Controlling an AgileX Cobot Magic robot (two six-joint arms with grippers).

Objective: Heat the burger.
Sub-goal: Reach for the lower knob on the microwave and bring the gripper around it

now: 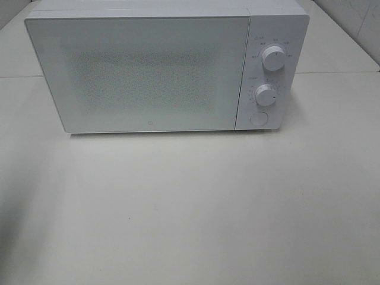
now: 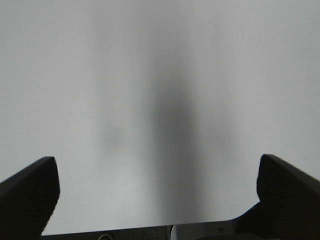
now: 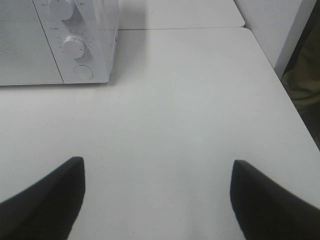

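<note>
Black plastic frames both wrist views. Your left end effector (image 2: 156, 165) stands released, fingers spread wide over a plain pale surface crossed by a soft grey shadow, gripping nothing. Your right end effector (image 3: 157, 165) is likewise spread and holds nothing, above the off-white desk (image 3: 190, 110).

Out from it the desk runs to the white microwave (image 1: 142, 71). Its door is shut, and an upper knob (image 1: 274, 57), a lower knob (image 1: 266, 94) and a round button (image 1: 259, 117) sit down its right panel.

To the right the desk ends in a straight edge, with a white panel (image 3: 272, 25) just past it. A seam (image 1: 338, 73) crosses the top beside the microwave. The high view gives you a wide open stretch of desk in front of the door.

The burger shows in no view, and you cannot tell what lies behind the dotted window.
</note>
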